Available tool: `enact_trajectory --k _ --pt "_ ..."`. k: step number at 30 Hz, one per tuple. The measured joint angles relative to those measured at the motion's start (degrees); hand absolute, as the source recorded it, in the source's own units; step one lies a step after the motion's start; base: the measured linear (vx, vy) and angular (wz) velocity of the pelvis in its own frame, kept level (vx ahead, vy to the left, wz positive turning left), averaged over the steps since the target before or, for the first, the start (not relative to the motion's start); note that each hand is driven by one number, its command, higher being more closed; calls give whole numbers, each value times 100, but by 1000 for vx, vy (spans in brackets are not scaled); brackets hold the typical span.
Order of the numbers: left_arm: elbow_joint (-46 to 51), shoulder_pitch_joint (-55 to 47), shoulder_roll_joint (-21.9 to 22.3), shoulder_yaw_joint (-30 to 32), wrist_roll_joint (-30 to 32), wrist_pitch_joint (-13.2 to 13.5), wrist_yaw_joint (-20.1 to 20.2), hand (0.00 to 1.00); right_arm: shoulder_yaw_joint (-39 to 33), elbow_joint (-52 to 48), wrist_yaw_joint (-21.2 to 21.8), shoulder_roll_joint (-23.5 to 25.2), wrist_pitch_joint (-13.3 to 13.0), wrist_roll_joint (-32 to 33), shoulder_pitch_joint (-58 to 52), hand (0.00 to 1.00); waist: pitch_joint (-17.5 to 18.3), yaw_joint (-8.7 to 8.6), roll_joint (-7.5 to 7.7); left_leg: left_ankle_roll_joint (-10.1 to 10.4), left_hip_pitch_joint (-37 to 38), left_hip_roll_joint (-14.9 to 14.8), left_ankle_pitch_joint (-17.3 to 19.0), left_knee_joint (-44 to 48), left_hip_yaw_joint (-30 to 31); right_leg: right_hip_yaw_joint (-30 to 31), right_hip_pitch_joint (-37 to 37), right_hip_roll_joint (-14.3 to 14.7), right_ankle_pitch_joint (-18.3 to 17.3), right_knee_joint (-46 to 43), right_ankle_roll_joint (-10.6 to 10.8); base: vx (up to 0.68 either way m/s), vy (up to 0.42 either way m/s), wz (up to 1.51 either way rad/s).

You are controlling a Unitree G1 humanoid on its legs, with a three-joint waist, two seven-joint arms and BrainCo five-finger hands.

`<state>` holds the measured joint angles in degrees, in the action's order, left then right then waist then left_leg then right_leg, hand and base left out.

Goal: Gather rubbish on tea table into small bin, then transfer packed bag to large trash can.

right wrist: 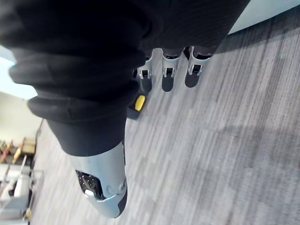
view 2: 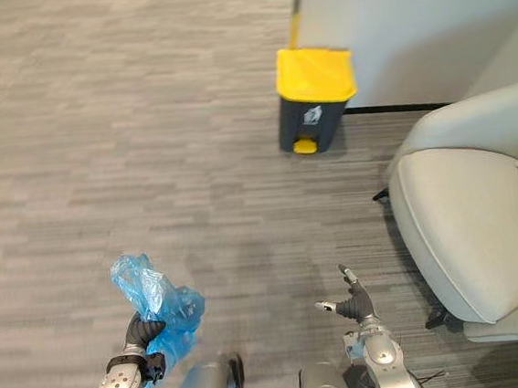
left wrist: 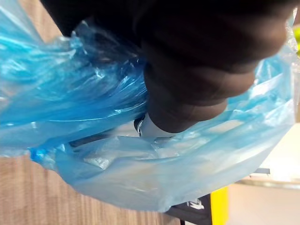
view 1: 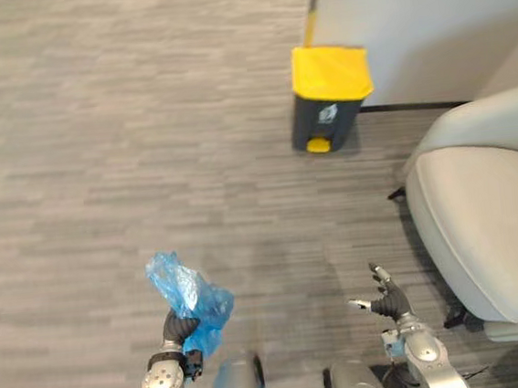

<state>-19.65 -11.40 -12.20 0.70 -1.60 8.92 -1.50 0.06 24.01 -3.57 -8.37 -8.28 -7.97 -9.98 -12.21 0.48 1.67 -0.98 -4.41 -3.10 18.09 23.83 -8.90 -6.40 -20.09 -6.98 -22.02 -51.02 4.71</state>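
My left hand [view 1: 179, 330] is shut on a crumpled blue plastic bag [view 1: 188, 297], held above the grey carpet at the lower left. In the left wrist view the blue bag [left wrist: 93, 140] wraps round my hand [left wrist: 187, 93], with pale patches showing through the plastic. The large trash can [view 1: 328, 98], dark grey with a yellow lid and a yellow pedal, stands ahead against the white wall. Its lid is closed. My right hand [view 1: 388, 299] hangs at the lower right with relaxed fingers [right wrist: 168, 77] and holds nothing.
A light grey armchair [view 1: 491, 217] stands at the right, close to my right hand. A white wall [view 1: 426, 22] runs behind the can. Open carpet [view 1: 145, 150] lies between me and the can.
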Motion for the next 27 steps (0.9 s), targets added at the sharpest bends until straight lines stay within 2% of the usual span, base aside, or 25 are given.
enact_trajectory --k 1,2,3,4,5,6,7,8,9,10,11,12,13,14,16,18,19,20,21,22,24,25,26,27 --pt "-12 54 -27 11 -1 6 -1 100 -18 121 -2 -11 5 -14 26 0 8 -73 13 27 147 -29 -4 -203 -42 -217 -219 36 43 566 -48 528 31 -24" --pt "-120 128 -36 97 -3 25 0 100 -30 433 -1 -38 18 -81 154 0 -17 -143 -19 95 360 -93 -45 -416 -89 -329 -394 149 318 1558 -110 469 0 -7" --pt "-212 171 -27 116 -3 24 -2 100 -58 570 1 -52 48 -127 194 0 -19 -166 -22 131 501 -113 -66 -533 -115 -336 -460 208 569 2091 -106 524 -31 -1" --pt "-383 261 -19 125 -1 20 -16 100 -170 765 -1 -63 110 -169 205 0 -23 -221 -32 266 799 -136 -77 -773 -99 -361 -502 296 1286 2907 -238 611 -72 21" --pt "-485 241 -27 136 5 20 -34 100 -248 909 -12 -75 167 -184 199 0 -30 -290 -65 427 1071 -203 -40 -912 23 -425 -377 396 2126 3338 -449 649 -96 33" --pt "-529 240 -27 151 6 21 -45 100 -254 916 -12 -101 201 -184 164 0 -10 -305 -81 509 1138 -258 3 -899 111 -430 -294 420 2551 3371 -706 562 -99 19" --pt "-621 256 37 185 6 12 -64 100 -297 969 -4 -177 224 -186 185 0 32 -262 -200 640 1094 -450 27 -749 190 -542 -326 524 2398 3145 -765 650 -127 14" --pt "-657 295 54 214 7 -9 -77 100 -424 1015 -10 -168 228 -185 281 0 -46 -290 -245 934 968 -486 -239 -291 261 -633 -325 459 2092 2727 -786 735 -194 17" --pt "-676 340 208 233 5 -32 -106 100 -468 1007 -6 -244 222 -184 259 0 -187 -350 -278 836 837 -481 -706 673 246 -802 -287 400 1721 1968 -805 686 -233 23" --pt "-672 278 276 260 4 -24 -106 100 -460 1000 -3 -257 217 -182 204 0 -184 -305 -346 673 686 -587 -1007 1360 205 -854 -117 547 1606 2098 -653 451 -322 2" --pt "-544 55 348 323 3 -8 -101 100 -437 811 -10 -214 218 -170 46 0 -159 -160 -382 536 173 -908 -1607 2823 82 -1032 645 719 1254 2829 -1223 428 -268 -53" --pt "-509 20 461 343 -1 7 -102 100 -460 818 -30 -220 216 -161 117 0 -167 -70 -585 316 -396 -1273 -1072 3835 64 -845 935 1003 1186 2943 -1330 441 -195 -74" --pt "-508 24 468 341 -3 1 -97 100 -472 820 -49 -186 215 -148 196 0 -155 20 -633 358 -658 -1301 -875 4053 38 -743 1065 1058 1159 3017 -1343 530 -59 -99" --pt "-489 15 479 338 -8 -5 -95 100 -461 818 -51 -89 216 -133 289 0 -215 101 -460 394 -1095 -1255 -631 4047 -53 -557 1353 1073 1156 3292 -1338 540 -44 -76" --pt "-431 13 485 336 -8 9 -94 100 -464 816 -60 -5 210 -111 323 0 -227 195 -382 379 -1496 -1186 -456 3371 -246 -354 1876 1047 1150 3732 -1319 517 -25 -61" --pt "-309 -80 489 340 -8 14 -92 100 -480 801 -99 -18 217 -111 369 0 -240 243 -327 350 -1770 -1031 -440 2372 -344 -134 2335 1024 1047 4094 -1151 491 88 -50" --pt "-296 -113 502 340 -8 14 -91 100 -511 796 -145 -45 221 -111 353 0 -241 302 -281 445 -1814 -850 -504 1464 -322 26 2552 949 955 4233 -1034 605 198 -61" --pt "-294 -112 551 343 -8 19 -91 100 -635 830 -154 -76 216 -114 331 0 -206 360 -285 577 -1700 -599 -844 255 -172 129 2724 913 854 4369 -875 503 201 -64" --pt "-296 -142 572 353 -9 23 -92 100 -680 875 -161 -120 220 -115 340 0 -181 364 -329 408 -1692 -527 -1280 -123 -61 204 2801 925 770 4383 -767 626 264 -52" --pt "-410 -155 529 472 -8 3 -104 100 -696 1051 -171 -77 261 -116 411 0 -106 341 -120 58 -1640 -306 -1591 17 -2 338 2876 697 582 4243 -554 563 228 -18" --pt "-363 -71 540 449 -6 -3 -104 100 -735 1042 -176 -107 248 -118 341 0 -61 344 -31 -83 -1607 -149 -1276 154 -59 329 2731 473 516 3774 -387 617 245 -2" --pt "-304 -120 532 434 -7 -1 -107 100 -739 1045 -174 -82 247 -140 338 0 -64 361 1 -118 -1373 -64 -880 333 -125 347 2388 339 448 2560 -87 411 188 -9" --pt "-313 -136 517 431 -7 -6 -106 100 -728 1044 -173 -65 245 -158 341 0 -67 347 -4 -147 -1236 -32 -749 340 -148 343 2118 255 537 1784 211 495 214 -8" --pt "-325 -133 444 369 -7 -34 -117 100 -693 1052 -169 -36 246 -170 326 0 -75 310 -7 -227 -915 44 -550 359 -160 372 1556 59 601 299 624 373 126 10"
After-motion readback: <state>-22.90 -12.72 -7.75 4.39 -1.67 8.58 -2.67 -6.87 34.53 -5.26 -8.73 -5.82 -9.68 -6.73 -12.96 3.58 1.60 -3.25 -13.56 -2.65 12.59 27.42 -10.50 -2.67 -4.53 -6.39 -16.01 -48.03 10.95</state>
